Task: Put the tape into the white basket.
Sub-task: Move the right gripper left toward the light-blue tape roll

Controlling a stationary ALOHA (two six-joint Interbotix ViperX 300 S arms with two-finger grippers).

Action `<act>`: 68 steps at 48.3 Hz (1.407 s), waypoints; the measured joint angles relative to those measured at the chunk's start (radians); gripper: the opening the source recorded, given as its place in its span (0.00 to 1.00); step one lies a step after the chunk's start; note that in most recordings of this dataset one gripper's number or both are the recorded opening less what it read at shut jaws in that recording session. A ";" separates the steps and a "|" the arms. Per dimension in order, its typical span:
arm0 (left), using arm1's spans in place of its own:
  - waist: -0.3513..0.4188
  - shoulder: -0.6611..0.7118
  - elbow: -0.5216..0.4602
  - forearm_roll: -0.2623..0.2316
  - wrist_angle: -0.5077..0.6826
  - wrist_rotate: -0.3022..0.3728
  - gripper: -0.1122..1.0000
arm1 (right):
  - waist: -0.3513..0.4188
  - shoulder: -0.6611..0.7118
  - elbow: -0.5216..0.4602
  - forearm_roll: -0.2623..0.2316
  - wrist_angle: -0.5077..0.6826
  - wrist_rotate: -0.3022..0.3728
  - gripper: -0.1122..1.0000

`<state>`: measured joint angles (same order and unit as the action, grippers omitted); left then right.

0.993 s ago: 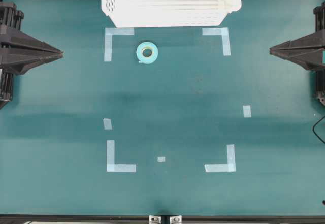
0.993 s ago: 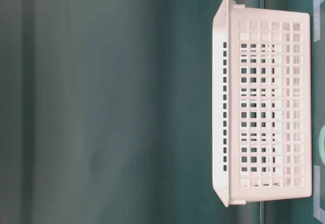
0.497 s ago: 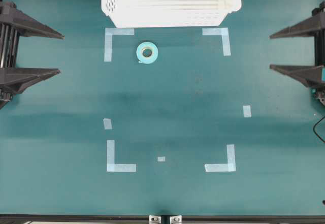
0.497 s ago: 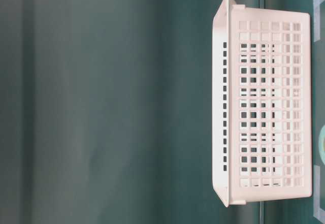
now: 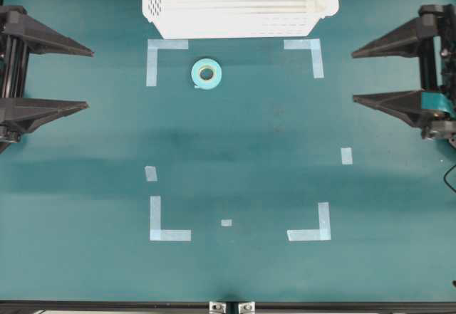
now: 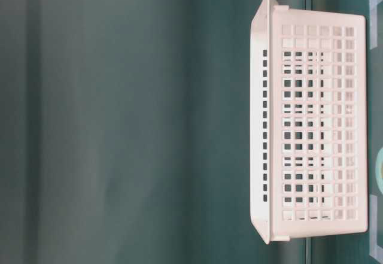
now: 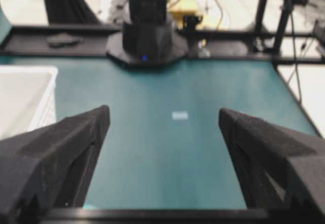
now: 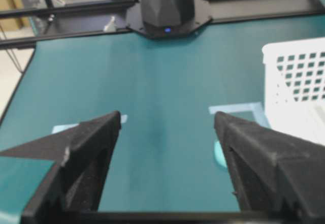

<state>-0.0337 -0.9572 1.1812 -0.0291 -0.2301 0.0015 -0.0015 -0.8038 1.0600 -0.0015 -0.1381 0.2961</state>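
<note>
The tape (image 5: 206, 74), a small mint roll, lies flat on the green surface just below the white basket (image 5: 235, 25), apart from it. The basket stands at the far middle and also shows side-on (image 6: 317, 126) in the table-level view. At the left edge my left gripper (image 5: 90, 78) is open with nothing between its fingers, far from the roll. My right gripper (image 5: 353, 77) is open and empty at the right edge, level with the tape. In the right wrist view a sliver of the tape (image 8: 219, 155) peeks beside the right finger, with the basket (image 8: 294, 82) at the right.
Pale-blue corner marks (image 5: 165, 45) (image 5: 311, 233) and short strips (image 5: 346, 156) are stuck flat on the surface. The opposite arm's base (image 7: 147, 36) faces the left wrist view, and the basket's corner (image 7: 25, 97) is at its left.
Both grippers went from shut to wide open. The right gripper has also shifted a little toward the middle. The tape and basket have not moved.
</note>
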 measured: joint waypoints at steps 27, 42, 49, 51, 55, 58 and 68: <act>0.000 -0.031 0.061 -0.002 0.029 -0.003 0.79 | 0.046 0.261 -0.114 0.000 -0.006 0.032 0.86; 0.000 -0.061 0.087 -0.002 0.063 -0.005 0.80 | 0.109 0.402 -0.179 -0.005 -0.081 0.020 0.86; 0.002 -0.071 0.087 0.000 0.100 -0.006 0.80 | 0.110 0.460 -0.218 0.003 -0.097 0.025 0.86; 0.000 -0.074 0.087 -0.002 0.106 -0.006 0.79 | 0.110 0.474 -0.233 0.009 -0.097 0.026 0.86; 0.002 -0.081 0.091 0.000 0.109 -0.006 0.80 | 0.109 0.500 -0.265 0.017 -0.080 0.025 0.86; 0.000 -0.086 0.092 -0.002 0.110 -0.006 0.79 | 0.109 0.520 -0.295 0.023 -0.055 0.025 0.86; 0.000 -0.106 0.109 -0.002 0.110 -0.006 0.79 | 0.110 0.597 -0.380 0.035 0.021 0.023 0.86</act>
<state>-0.0337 -1.0630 1.2901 -0.0307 -0.1197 -0.0046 0.1089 -0.2071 0.6796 0.0337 -0.1166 0.3191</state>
